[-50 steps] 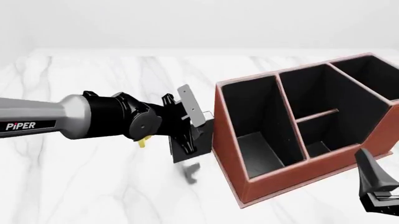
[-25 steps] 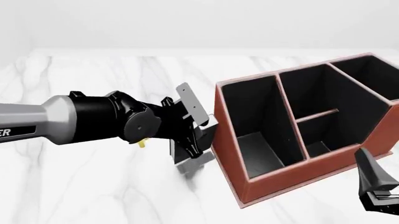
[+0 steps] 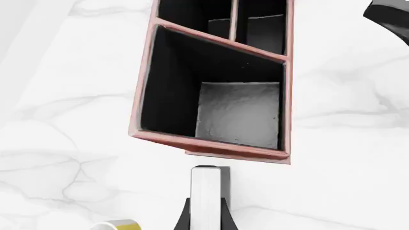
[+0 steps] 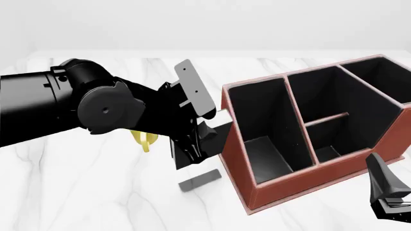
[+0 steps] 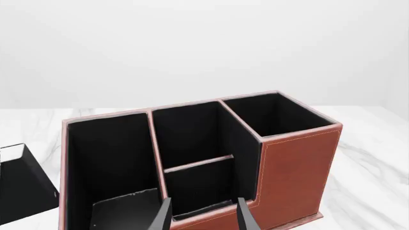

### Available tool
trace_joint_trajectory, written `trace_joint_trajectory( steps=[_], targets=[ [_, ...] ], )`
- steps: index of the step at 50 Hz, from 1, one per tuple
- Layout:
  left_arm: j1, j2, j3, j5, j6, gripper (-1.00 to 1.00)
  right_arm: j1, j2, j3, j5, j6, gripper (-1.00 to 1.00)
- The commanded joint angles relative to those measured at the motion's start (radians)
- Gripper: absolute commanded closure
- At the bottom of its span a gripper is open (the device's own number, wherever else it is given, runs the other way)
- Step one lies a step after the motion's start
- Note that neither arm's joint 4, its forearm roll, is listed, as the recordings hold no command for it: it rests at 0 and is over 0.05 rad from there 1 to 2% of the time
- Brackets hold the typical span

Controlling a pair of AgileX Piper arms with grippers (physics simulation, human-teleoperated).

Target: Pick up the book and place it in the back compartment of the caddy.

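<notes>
My left gripper (image 4: 196, 142) is shut on the black book (image 4: 191, 155) and holds it in the air just left of the caddy (image 4: 234, 159); its shadow lies on the table below. In the left wrist view the book's white page edge (image 3: 208, 191) sits between my fingers, short of the caddy's near wall (image 3: 143, 96). The back compartment (image 4: 327, 153), the small cell behind the low wall, is empty; it also shows in the right wrist view (image 5: 195, 191). My right gripper (image 4: 388, 199) is open and empty by the caddy's low near corner (image 5: 204, 218).
The yellow mug (image 4: 144, 139) stands on the table behind my left arm, mostly hidden; its rim shows in the left wrist view (image 3: 115, 224). The caddy's two long cells and far small cell are empty. White marble table stretches left of the caddy.
My left gripper has risen with the book, lifting it off the table, and the arm has swung closer to the camera. The right arm has not moved.
</notes>
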Motion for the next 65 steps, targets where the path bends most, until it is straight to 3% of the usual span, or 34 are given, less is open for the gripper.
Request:
trace_joint_trajectory(
  steps=[1, 5, 6, 12, 13, 14, 16, 17, 18, 19, 20, 22, 25, 26, 28, 30, 34, 35, 39, 40, 42, 43, 46, 59, 65],
  targets=[
    [-0.053, -0.109, -0.132, 0.184, 0.030, 1.00, 0.000, -0.008, 0.000, 0.006, -0.004, -1.00],
    [-0.065, -0.113, -0.242, 0.278, 0.030, 1.00, -0.001, -0.015, 0.000, 0.012, -0.005, -1.00],
    [-0.033, -0.101, -0.304, 0.313, 0.071, 1.00, 0.000, -0.018, 0.000, 0.016, -0.006, -1.00],
    [-0.026, -0.048, -0.561, 0.461, 0.092, 1.00, -0.002, -0.023, 0.000, 0.020, -0.004, -1.00],
    [-0.026, -0.047, -0.563, 0.462, 0.092, 1.00, -0.002, -0.023, 0.000, 0.020, -0.004, -1.00],
    [-0.025, -0.027, -0.663, 0.508, 0.110, 1.00, -0.001, -0.023, 0.000, 0.020, -0.002, -1.00],
    [-0.029, -0.014, -0.710, 0.533, 0.112, 1.00, -0.001, -0.023, 0.000, 0.020, -0.003, -1.00],
    [-0.052, 0.013, -0.830, 0.590, 0.122, 1.00, 0.000, -0.024, 0.000, 0.020, -0.002, -1.00],
    [-0.060, 0.031, -0.896, 0.616, 0.120, 1.00, 0.000, -0.024, 0.000, 0.020, -0.002, -1.00],
    [-0.060, 0.033, -0.900, 0.618, 0.120, 1.00, 0.000, -0.024, 0.000, 0.020, -0.002, -1.00],
    [-0.084, 0.066, -1.008, 0.662, 0.131, 1.00, 0.000, -0.024, 0.000, 0.020, -0.001, -1.00],
    [-0.101, 0.112, -1.121, 0.691, 0.126, 1.00, 0.001, -0.025, 0.000, 0.021, -0.001, -1.00],
    [-0.143, 0.157, -1.202, 0.676, 0.115, 1.00, 0.002, -0.025, 0.000, 0.020, -0.001, -1.00],
    [-0.158, 0.146, -1.167, 0.644, 0.139, 1.00, 0.004, -0.028, 0.000, 0.022, -0.002, -1.00],
    [-0.197, 0.186, -1.244, 0.635, 0.099, 1.00, 0.003, -0.029, -0.001, 0.022, 0.000, -1.00],
    [-0.236, 0.188, -1.226, 0.580, 0.111, 1.00, 0.004, -0.029, 0.000, 0.022, -0.002, -1.00],
    [-0.281, 0.259, -1.349, 0.562, 0.061, 1.00, 0.002, -0.025, 0.000, 0.018, 0.001, -1.00],
    [-0.279, 0.268, -1.341, 0.529, 0.073, 1.00, 0.002, -0.024, 0.000, 0.018, -0.002, -1.00],
    [-0.298, 0.302, -1.347, 0.451, 0.013, 1.00, 0.003, -0.023, 0.000, 0.017, -0.002, -1.00],
    [-0.292, 0.294, -1.282, 0.396, 0.027, 1.00, 0.002, -0.023, 0.000, 0.016, 0.000, -1.00],
    [-0.276, 0.327, -1.278, 0.378, -0.030, 1.00, 0.002, -0.022, 0.000, 0.014, 0.002, -1.00],
    [-0.263, 0.317, -1.190, 0.309, -0.001, 1.00, 0.003, -0.023, 0.000, 0.015, 0.004, -1.00],
    [-0.266, 0.329, -1.091, 0.230, -0.022, 1.00, 0.003, -0.019, 0.000, 0.012, 0.005, -1.00],
    [-0.305, 0.418, -1.075, 0.138, -0.083, 1.00, 0.001, -0.001, 0.000, -0.003, 0.007, -1.00],
    [-0.323, 0.444, -0.996, 0.052, -0.069, 1.00, 0.000, 0.007, 0.000, -0.008, 0.007, -1.00]
  ],
)
